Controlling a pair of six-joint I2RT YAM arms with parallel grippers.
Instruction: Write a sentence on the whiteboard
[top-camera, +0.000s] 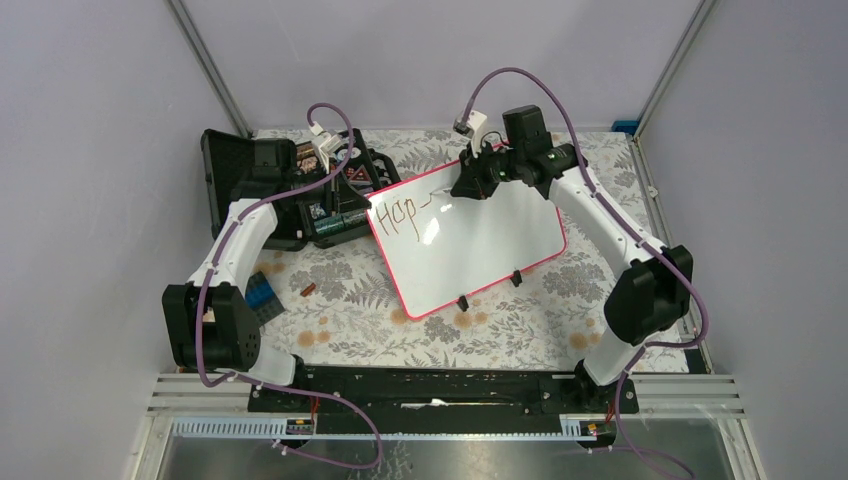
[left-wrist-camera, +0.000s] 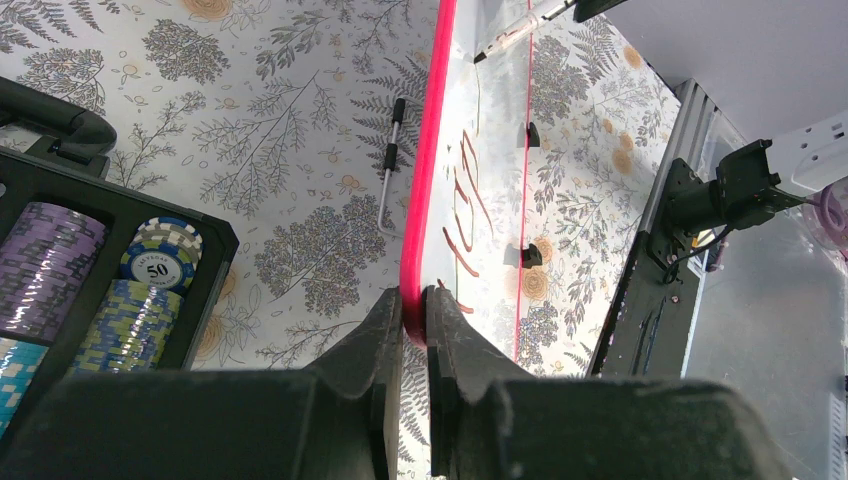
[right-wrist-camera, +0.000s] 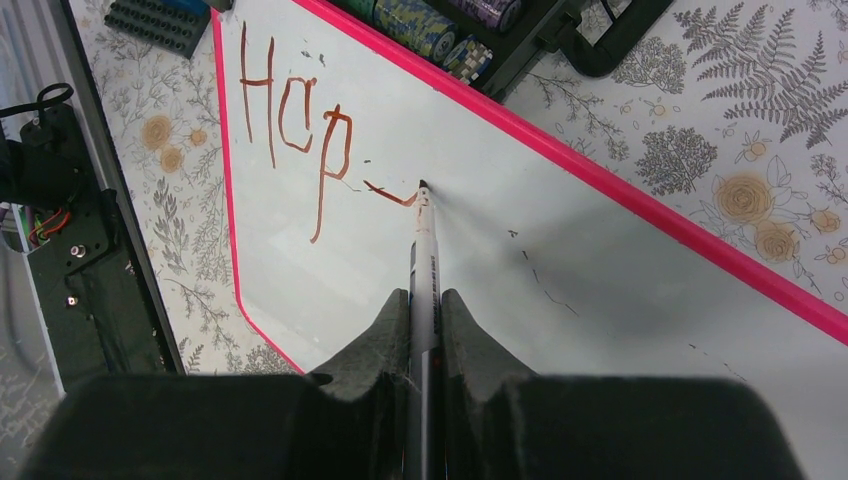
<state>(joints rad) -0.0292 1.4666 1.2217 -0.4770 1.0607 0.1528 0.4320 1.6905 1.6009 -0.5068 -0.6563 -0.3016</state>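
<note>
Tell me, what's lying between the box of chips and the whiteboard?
A thin black-and-silver bent wire, maybe part of the whiteboard's stand, lies on the flowery cloth beside the pink edge of the whiteboard. The left wrist view shows it.

The left arm (top-camera: 235, 240) and the right arm (top-camera: 600, 215) each have smooth white link shells joined by chunky black joint housings (top-camera: 648, 293), and both are bolted to a long black base bar (top-camera: 440, 385). A purple cable (top-camera: 199, 350) loops loosely along each one, ending in a small white connector (top-camera: 470, 122) up by the wrist. The left fingers (left-wrist-camera: 375, 345) and right fingers (right-wrist-camera: 385, 340) are matte black, thick and wedge-shaped, tapering to narrow tips
</note>
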